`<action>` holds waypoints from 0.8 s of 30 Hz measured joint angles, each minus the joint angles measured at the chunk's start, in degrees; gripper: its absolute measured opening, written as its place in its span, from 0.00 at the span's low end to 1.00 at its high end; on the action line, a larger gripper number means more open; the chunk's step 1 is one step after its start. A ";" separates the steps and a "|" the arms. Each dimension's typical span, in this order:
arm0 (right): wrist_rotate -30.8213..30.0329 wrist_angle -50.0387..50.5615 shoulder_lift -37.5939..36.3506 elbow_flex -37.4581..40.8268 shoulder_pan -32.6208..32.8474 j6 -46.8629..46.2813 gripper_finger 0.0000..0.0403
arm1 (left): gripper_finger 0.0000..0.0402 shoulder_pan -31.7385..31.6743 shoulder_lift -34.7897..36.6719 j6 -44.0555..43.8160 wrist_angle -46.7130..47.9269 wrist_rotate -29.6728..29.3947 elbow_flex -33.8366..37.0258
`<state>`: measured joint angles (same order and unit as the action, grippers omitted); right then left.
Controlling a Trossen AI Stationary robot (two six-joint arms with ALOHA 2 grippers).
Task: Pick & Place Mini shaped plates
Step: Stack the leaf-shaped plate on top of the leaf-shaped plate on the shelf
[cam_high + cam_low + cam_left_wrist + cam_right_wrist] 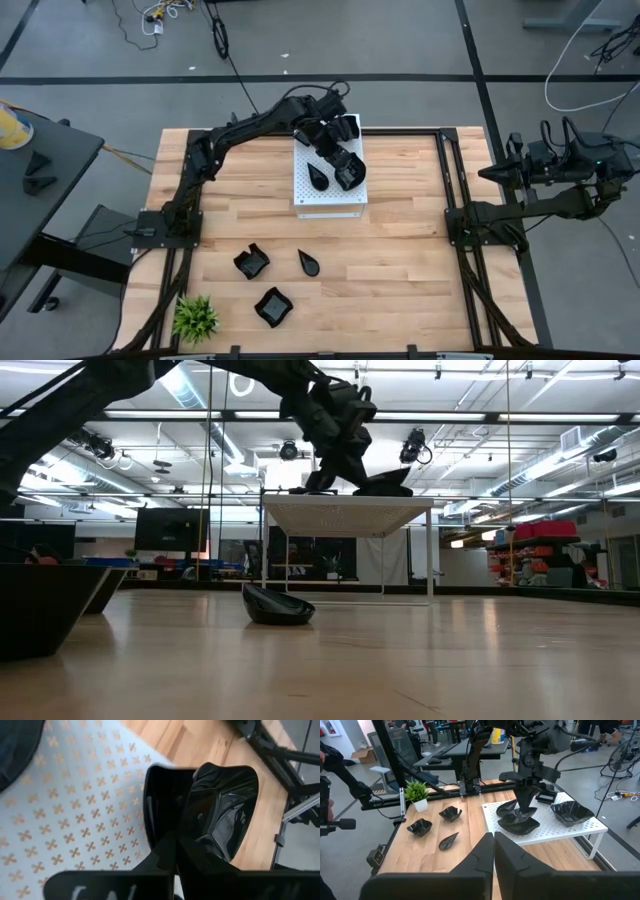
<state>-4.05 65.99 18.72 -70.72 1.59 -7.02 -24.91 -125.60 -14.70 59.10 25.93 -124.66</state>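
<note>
1. Placement is the step in hand, as I judge it: the left hand [345, 165] sits over the white perforated board [305, 195] in the upper middle of the high view, its fingers pinched narrow on the rim of a glossy black mini plate [220, 810].
2. Held plate and board: in the right wrist view the plate [519, 825] hangs at or just on the board's surface; I cannot tell whether it fully rests. Lower it until the base sits flat before letting go.
3. Neighbours on the board: a teardrop plate [318, 177] lies just beside the held one, and another plate [570, 812] sits near the board's far corner. Keep the held plate from riding up on the teardrop's edge; a glossy dish will likely slide if set on a slope.
4. Release: open only a little, then lift straight up, so the fingers do not drag the rim along.
5. Edge risk: the held plate lies near the board's right edge in the high view, so nudge it inward rather than outward.
6. Remaining plates: three more wait on the worktop [400, 270] in the lower left of the high view, near the small green plant [196, 317].
7. Right hand [493, 851]: closed and empty, parked at the right side of the worktop.
</note>
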 joint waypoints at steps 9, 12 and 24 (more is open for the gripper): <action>0.02 0.00 0.01 0.00 0.01 0.00 0.05 | 0.03 0.00 -0.13 -1.16 0.61 -0.22 0.06; 0.02 0.00 0.00 0.00 0.01 0.00 0.05 | 0.03 0.00 -0.13 -1.17 0.66 -0.30 0.06; 0.02 -0.02 0.02 0.00 0.02 0.02 0.05 | 0.04 0.00 -0.11 -1.18 0.61 -0.37 0.06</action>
<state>-4.04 65.98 18.74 -70.72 1.61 -7.01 -24.91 -125.71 -15.88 59.70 25.56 -124.60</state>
